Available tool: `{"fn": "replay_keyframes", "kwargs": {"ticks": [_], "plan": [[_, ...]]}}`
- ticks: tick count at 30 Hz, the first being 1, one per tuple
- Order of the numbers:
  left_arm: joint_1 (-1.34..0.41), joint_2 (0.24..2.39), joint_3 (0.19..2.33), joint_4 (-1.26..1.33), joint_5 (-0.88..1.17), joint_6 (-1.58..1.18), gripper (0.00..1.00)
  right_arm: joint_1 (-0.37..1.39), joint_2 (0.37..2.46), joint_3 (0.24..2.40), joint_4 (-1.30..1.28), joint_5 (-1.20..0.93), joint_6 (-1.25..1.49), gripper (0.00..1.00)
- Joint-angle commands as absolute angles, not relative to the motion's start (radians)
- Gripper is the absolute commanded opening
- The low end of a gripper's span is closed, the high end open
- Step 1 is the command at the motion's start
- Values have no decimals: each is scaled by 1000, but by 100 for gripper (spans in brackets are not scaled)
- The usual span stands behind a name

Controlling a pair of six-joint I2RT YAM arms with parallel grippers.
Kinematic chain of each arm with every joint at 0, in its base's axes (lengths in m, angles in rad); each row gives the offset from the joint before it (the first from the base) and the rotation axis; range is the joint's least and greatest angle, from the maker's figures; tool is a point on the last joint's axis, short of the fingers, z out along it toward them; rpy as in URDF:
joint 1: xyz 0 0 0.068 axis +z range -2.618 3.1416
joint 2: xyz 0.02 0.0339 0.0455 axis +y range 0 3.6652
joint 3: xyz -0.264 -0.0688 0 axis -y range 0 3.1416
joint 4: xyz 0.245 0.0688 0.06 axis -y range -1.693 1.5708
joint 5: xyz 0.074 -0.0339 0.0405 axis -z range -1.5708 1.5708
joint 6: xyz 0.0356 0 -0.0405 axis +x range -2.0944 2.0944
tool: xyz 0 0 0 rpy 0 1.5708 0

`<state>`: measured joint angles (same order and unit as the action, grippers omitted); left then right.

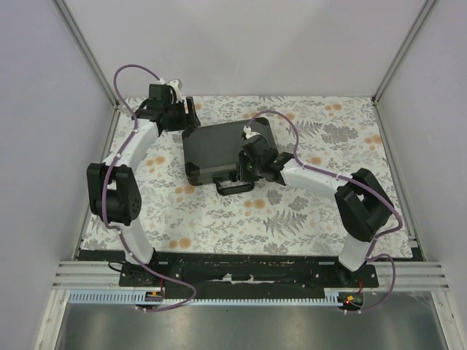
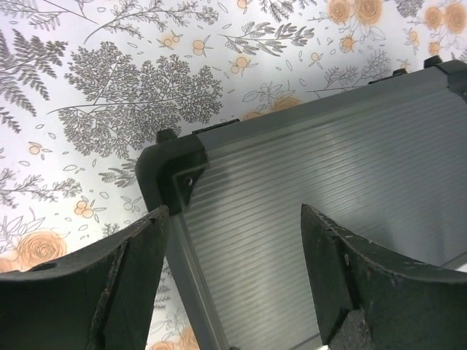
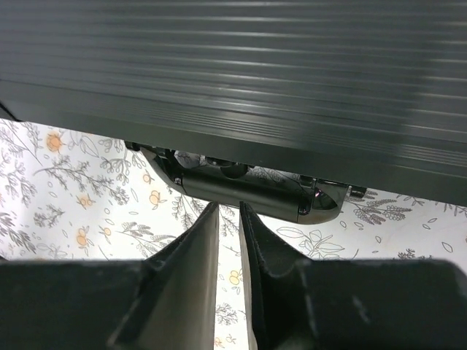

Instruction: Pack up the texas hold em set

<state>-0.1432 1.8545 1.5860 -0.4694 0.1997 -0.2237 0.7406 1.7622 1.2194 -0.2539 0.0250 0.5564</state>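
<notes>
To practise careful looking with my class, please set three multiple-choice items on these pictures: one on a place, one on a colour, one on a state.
1. On which side of the case is its handle?
A. the side nearest the arm bases
B. the far side
C. the left side

2. What colour is the case?
A. red
B. black
C. white

3. How is the case's lid?
A. wide open
B. propped half open
C. closed

Answers:
1 A: the top view shows the handle on the case's near edge, just ahead of the right gripper.
2 B: its ribbed top and corner caps look black against the floral tablecloth.
3 C: the lid lies flat and shut, with nothing of the inside showing in any view.
</notes>
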Motion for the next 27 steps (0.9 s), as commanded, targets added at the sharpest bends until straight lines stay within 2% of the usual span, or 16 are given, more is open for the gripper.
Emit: {"fn": "replay_keyframes", "kwargs": {"ticks": [1, 4, 9, 12, 22, 27], "plan": [[-161, 1741, 1556, -465, 199, -296, 76, 742, 1795, 1258, -230, -26, 509, 20], [-193, 1714, 1513, -465, 241, -331, 66, 744, 1818, 1262, -212, -38, 506, 15], [-222, 1715, 1425, -466, 281, -477, 36, 746, 1871, 1284, -187, -25, 508, 11], [-232, 1712, 1356, -451, 278, -514, 24, 747, 1890, 1282, -173, -12, 515, 9], [-235, 1666, 1195, -488, 212, -523, 3, 761, 1911, 1247, -120, 66, 531, 9], [-233, 1667, 1152, -509, 179, -535, 2, 772, 1901, 1216, -84, 118, 520, 9]]}}
